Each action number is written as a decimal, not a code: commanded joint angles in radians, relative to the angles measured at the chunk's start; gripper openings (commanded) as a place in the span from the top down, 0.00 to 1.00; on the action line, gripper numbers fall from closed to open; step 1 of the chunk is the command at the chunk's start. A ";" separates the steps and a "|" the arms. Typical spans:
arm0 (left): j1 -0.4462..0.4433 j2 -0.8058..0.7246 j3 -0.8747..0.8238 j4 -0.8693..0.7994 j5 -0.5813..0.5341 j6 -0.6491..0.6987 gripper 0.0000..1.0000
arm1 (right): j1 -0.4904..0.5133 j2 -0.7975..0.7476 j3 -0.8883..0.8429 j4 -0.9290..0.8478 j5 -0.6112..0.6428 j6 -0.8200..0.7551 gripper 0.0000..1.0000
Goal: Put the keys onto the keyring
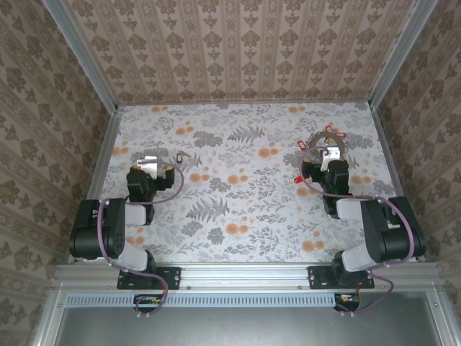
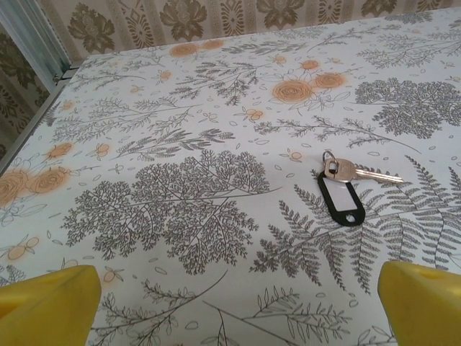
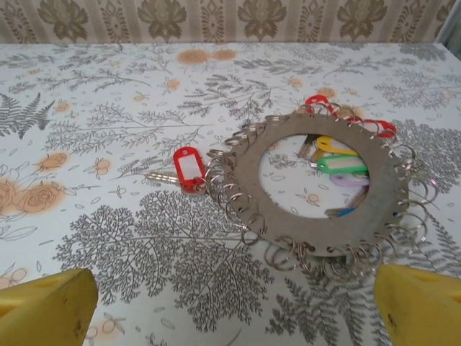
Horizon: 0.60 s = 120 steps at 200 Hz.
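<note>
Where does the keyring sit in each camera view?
Top external: the keyring lies far right on the table.
Right wrist: the keyring sits right of centre, mid-frame.
Left wrist: faces the black-tagged key on the table's left side.
Shared landmark, top and right wrist: the red-tagged key at the keyring's left edge.

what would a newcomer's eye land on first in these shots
The big grey keyring, a flat disc fringed with small wire loops, lies on the right of the flowered table. Yellow and green tags show through its hole, and a red-tagged key sits at its left edge. Over on the left side, a lone key with a black tag lies by itself.
</note>
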 commanded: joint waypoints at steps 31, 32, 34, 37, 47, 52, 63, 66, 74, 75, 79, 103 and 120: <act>0.000 -0.242 0.043 -0.233 -0.077 -0.067 0.00 | -0.004 -0.178 0.257 -0.613 0.127 0.262 0.00; 0.000 -0.249 0.046 -0.247 -0.082 -0.071 0.00 | -0.005 -0.179 0.263 -0.623 0.126 0.277 0.00; 0.001 -0.263 0.052 -0.273 -0.090 -0.079 0.00 | -0.006 -0.179 0.279 -0.662 0.116 0.296 0.00; 0.003 -0.282 0.059 -0.310 -0.106 -0.103 0.00 | -0.009 -0.177 0.298 -0.698 0.090 0.312 0.00; 0.008 -0.349 0.103 -0.453 -0.143 -0.174 0.00 | -0.014 -0.160 0.369 -0.791 -0.015 0.313 0.00; 0.009 -0.379 0.128 -0.533 -0.159 -0.200 0.00 | -0.014 -0.143 0.406 -0.829 -0.060 0.314 0.00; 0.015 -0.435 0.179 -0.691 -0.205 -0.278 0.00 | -0.013 -0.087 0.489 -0.912 -0.088 0.354 0.00; 0.015 -0.447 0.193 -0.739 -0.225 -0.310 0.00 | -0.014 -0.073 0.508 -0.931 -0.087 0.364 0.00; 0.021 -0.480 0.223 -0.847 -0.251 -0.389 0.00 | -0.021 -0.015 0.551 -0.972 -0.089 0.377 0.00; 0.024 -0.482 0.226 -0.858 -0.252 -0.397 0.00 | -0.022 -0.009 0.558 -0.977 -0.090 0.379 0.01; 0.027 -0.499 0.235 -0.897 -0.247 -0.428 0.00 | -0.030 0.017 0.584 -1.000 -0.100 0.390 0.00; 0.051 -0.583 0.224 -0.955 -0.057 -0.488 0.00 | -0.057 0.134 0.681 -1.032 -0.185 0.451 0.07; 0.054 -0.629 0.195 -0.946 0.060 -0.562 0.00 | -0.057 0.218 0.767 -1.090 -0.189 0.462 0.10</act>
